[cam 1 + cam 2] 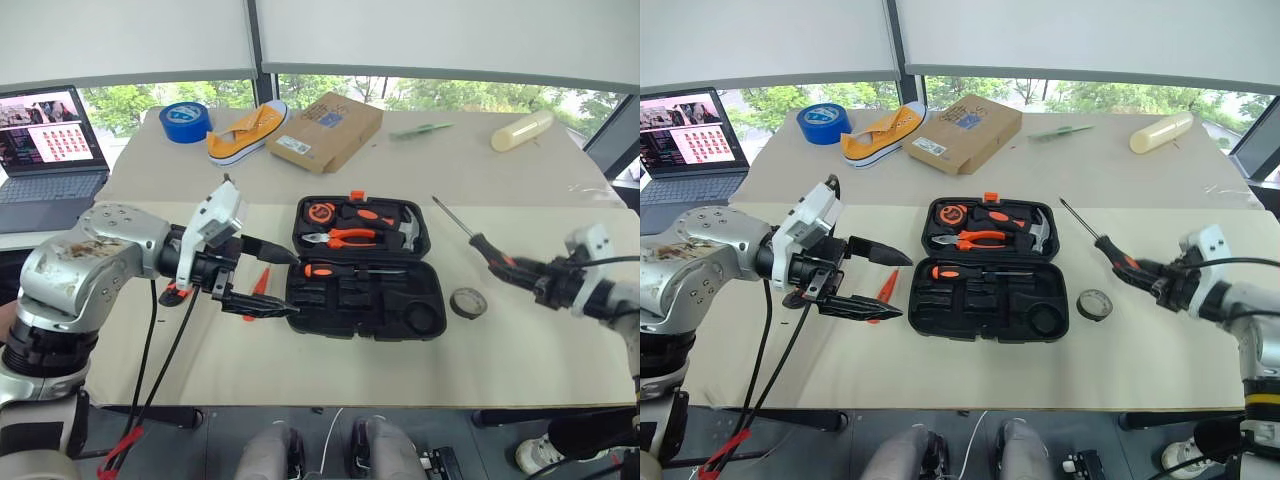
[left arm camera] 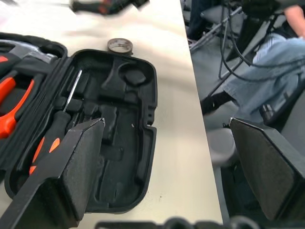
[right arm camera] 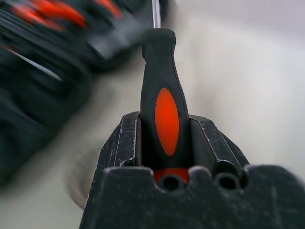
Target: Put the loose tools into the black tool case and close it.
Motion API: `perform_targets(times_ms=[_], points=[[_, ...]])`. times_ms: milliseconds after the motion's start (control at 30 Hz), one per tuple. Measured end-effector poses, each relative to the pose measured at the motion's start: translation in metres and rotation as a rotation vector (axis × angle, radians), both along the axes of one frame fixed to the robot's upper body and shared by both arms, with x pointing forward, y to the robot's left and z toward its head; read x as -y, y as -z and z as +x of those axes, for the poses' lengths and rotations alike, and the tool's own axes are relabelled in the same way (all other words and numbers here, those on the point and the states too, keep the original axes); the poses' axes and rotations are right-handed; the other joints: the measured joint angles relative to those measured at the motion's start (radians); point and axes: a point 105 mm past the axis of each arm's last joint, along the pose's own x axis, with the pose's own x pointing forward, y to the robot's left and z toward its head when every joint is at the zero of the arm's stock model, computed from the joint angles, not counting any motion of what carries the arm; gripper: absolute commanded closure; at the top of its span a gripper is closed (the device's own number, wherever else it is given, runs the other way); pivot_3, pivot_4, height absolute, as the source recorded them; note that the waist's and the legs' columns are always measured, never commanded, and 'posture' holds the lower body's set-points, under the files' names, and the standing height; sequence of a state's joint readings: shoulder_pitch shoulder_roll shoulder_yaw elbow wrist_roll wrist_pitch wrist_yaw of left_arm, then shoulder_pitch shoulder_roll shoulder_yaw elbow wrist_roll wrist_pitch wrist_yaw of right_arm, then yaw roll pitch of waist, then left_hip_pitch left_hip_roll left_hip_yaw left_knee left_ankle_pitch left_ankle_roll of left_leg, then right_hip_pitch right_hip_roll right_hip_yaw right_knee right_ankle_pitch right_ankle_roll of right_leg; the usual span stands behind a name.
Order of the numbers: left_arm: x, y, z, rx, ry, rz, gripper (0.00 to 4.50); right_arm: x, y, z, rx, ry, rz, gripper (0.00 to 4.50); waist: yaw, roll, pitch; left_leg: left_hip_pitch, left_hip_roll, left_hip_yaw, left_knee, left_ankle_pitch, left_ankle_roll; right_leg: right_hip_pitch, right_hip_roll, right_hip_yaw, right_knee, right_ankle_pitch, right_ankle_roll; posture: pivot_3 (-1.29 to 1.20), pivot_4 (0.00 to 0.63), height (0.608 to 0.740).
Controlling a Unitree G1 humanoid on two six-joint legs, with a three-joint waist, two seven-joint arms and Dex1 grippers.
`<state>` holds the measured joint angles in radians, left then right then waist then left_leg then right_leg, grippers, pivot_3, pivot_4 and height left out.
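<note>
Case: open flat near the middle of the table; lid half on the far side, tray half on the near side.
Lid half: holds pliers with orange grips, a hammer and a small orange-and-black tape measure; orange latch on its far edge.
Tray half: one screwdriver lies in a slot along the hinge side; the other shaped slots, among them a round one, stand bare.
Right gripper: to the right of the case, fingers pinching the black-and-orange handle of a second screwdriver; shaft points away from the gripper, up and toward the far side of the table, held off the table top.
Tape roll: small, dark, flat on the table just right of the case's tray half, below the held screwdriver.
Left gripper: just left of the case, fingers spread wide, nothing between them; tips point toward the case's left edge.
Orange tool: thin, on the table left of the case, partly hidden behind the left gripper; kind not clear.
Beyond the case: cardboard box, yellow shoe, blue tape roll.
Far left of the case: laptop, screen lit.
</note>
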<state>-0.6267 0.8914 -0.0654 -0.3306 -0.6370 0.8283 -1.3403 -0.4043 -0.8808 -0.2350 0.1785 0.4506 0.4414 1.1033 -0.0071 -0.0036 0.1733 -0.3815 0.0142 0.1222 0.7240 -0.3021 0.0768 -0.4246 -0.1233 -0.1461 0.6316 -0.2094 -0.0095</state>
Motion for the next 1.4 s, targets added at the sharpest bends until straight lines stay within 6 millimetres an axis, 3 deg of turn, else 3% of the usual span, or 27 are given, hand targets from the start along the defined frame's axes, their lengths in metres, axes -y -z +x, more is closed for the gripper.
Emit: perform_targets(times_ms=[67, 133, 267, 333, 600, 833, 900, 1167, 1267, 1400], points=[[0.001, 0.001, 0.0, 0.016, 0.008, 0.006, 0.0, -0.029, -0.015, 0.0, 0.042, -0.138, -0.05, 3.45, 0.001, 0.0, 0.0, 0.0, 0.0, -0.001, 0.0, 0.0, -0.001, 0.0, 0.001, -0.001, 0.0, 0.0, 0.0, 0.0, 0.15, 0.731], [0.001, 0.002, 0.0, 0.016, 0.01, 0.008, 0.0, -0.049, -0.013, -0.002, 0.033, -0.243, -0.106, 3.45, 0.007, 0.0, 0.0, -0.001, 0.0, -0.001, -0.001, 0.0, 0.0, 0.0, 0.001, -0.001, -0.001, 0.001, -0.001, 0.0, 0.15, 0.731], [0.004, 0.004, 0.004, 0.042, 0.002, 0.011, 0.0, -0.087, 0.024, -0.014, -0.079, -0.471, -0.196, 3.45, 0.021, 0.0, 0.0, -0.005, -0.001, -0.002, 0.0, 0.0, 0.0, -0.001, 0.001, -0.001, -0.002, 0.002, -0.004, 0.0, 0.15, 0.731], [0.004, 0.006, 0.006, 0.047, -0.009, 0.013, 0.0, -0.094, 0.038, -0.017, -0.092, -0.525, -0.255, 3.45, 0.021, 0.0, 0.0, -0.007, -0.002, -0.002, 0.002, 0.0, 0.0, -0.003, 0.001, -0.002, -0.001, 0.002, -0.004, 0.0, 0.15, 0.731], [0.005, 0.006, 0.008, 0.053, -0.022, 0.008, 0.0, -0.076, 0.052, -0.001, -0.072, -0.482, -0.398, 3.45, 0.018, 0.0, 0.0, -0.007, -0.001, -0.002, 0.002, 0.0, 0.0, -0.002, 0.002, -0.002, -0.001, 0.0, 0.0, 0.0, 0.15, 0.731], [0.005, 0.005, 0.009, 0.058, -0.029, 0.006, 0.0, -0.073, 0.054, 0.005, -0.02, -0.493, -0.449, 3.45, 0.017, 0.0, 0.0, -0.006, -0.001, -0.002, 0.002, 0.0, 0.0, -0.001, 0.002, -0.002, -0.001, 0.0, -0.001, 0.0, 0.15, 0.731], [0.005, 0.005, 0.009, 0.059, -0.03, 0.006, 0.0, -0.075, 0.054, 0.006, -0.017, -0.492, -0.438, 2.45, 0.017, 0.0, 0.0, -0.005, -0.001, -0.002, 0.002, 0.0, 0.0, -0.001, 0.002, -0.002, -0.001, 0.0, -0.001, 0.0, 0.15, 0.731], [0.005, 0.0, 0.014, 0.089, -0.033, -0.005, 0.0, -0.09, 0.046, 0.008, -0.005, -0.492, -0.354, 0.04, 0.017, 0.0, 0.001, -0.006, -0.001, -0.002, 0.002, 0.0, 0.0, -0.001, 0.002, -0.002, -0.001, 0.002, -0.003, 0.0, 0.15, 0.731], [0.005, 0.0, 0.015, 0.096, -0.033, -0.007, 0.0, -0.096, 0.04, 0.007, -0.006, -0.496, -0.328, 0.04, 0.018, 0.0, 0.001, -0.006, -0.001, -0.003, 0.002, 0.0, 0.0, -0.001, 0.002, -0.002, -0.001, 0.002, -0.004, 0.0, 0.15, 0.731], [0.006, 0.002, 0.016, 0.094, -0.033, -0.007, 0.0, -0.105, 0.036, 0.008, -0.014, -0.478, -0.271, 1.08, 0.017, 0.0, 0.001, -0.006, -0.001, -0.003, 0.002, 0.0, 0.0, -0.001, 0.002, -0.002, -0.001, 0.002, -0.003, 0.0, 0.15, 0.731]])
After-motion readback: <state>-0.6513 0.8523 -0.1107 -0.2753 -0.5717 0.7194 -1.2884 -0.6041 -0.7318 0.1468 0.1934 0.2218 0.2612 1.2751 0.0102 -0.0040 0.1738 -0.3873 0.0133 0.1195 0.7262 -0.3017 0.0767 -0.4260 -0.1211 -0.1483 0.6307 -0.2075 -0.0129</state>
